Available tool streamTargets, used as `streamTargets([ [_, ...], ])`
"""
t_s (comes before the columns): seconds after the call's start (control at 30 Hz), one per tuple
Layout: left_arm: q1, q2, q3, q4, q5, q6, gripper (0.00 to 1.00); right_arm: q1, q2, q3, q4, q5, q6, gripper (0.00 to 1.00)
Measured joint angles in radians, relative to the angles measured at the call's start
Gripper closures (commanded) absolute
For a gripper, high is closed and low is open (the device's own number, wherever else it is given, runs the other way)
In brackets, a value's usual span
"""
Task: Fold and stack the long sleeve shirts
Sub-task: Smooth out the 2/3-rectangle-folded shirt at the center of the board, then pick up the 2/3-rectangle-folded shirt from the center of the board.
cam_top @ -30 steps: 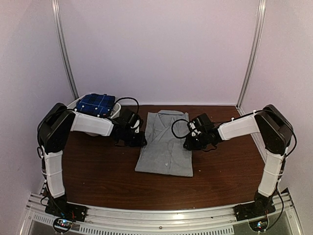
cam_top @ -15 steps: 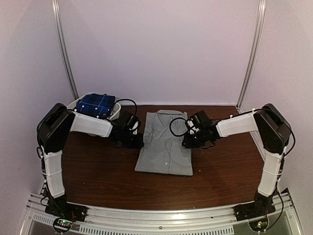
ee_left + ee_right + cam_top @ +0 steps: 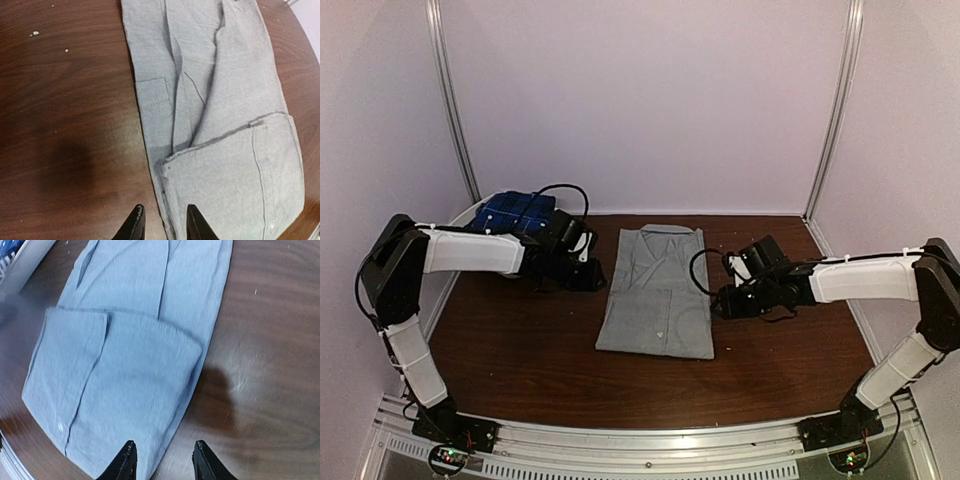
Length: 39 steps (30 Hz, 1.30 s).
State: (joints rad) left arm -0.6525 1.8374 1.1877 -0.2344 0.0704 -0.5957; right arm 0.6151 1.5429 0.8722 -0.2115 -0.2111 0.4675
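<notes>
The grey shirt [image 3: 655,295] lies flat in the middle of the table, collar to the back, sides folded in and its lower part doubled over. It fills the left wrist view [image 3: 215,100] and the right wrist view [image 3: 130,365]. My left gripper [image 3: 590,277] is open and empty at the shirt's left edge, its tips [image 3: 163,224] straddling that edge. My right gripper [image 3: 722,300] is open and empty at the shirt's right edge, its tips [image 3: 164,455] over the hem. A dark blue plaid shirt [image 3: 516,212] lies bundled in the basket.
The white oval basket [image 3: 468,214] stands at the back left of the brown table, behind my left arm; its rim shows in the right wrist view [image 3: 27,262]. Bare wood lies in front of the shirt and on both sides.
Both grippers have drawn back outward from the shirt's sides: the left up and to the left, the right to the right. The shirt has not moved.
</notes>
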Motion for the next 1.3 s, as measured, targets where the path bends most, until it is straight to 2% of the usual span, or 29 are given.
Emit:
streamTargets([
  [0.3, -0.015, -0.137, -0.21, -0.014, 0.156, -0.011, 0.68, 0.109, -0.091, -0.229, 0.03, -0.079, 0.141, 0.64],
  [0.63, -0.045, -0.213, -0.415, 0.034, 0.293, -0.107, 0.68, 0.118, -0.121, -0.35, 0.184, -0.15, 0.305, 0.67],
  [1.3, -0.056, -0.217, -0.483, 0.183, 0.357, -0.203, 0.72, 0.149, -0.093, -0.397, 0.338, -0.193, 0.424, 0.71],
])
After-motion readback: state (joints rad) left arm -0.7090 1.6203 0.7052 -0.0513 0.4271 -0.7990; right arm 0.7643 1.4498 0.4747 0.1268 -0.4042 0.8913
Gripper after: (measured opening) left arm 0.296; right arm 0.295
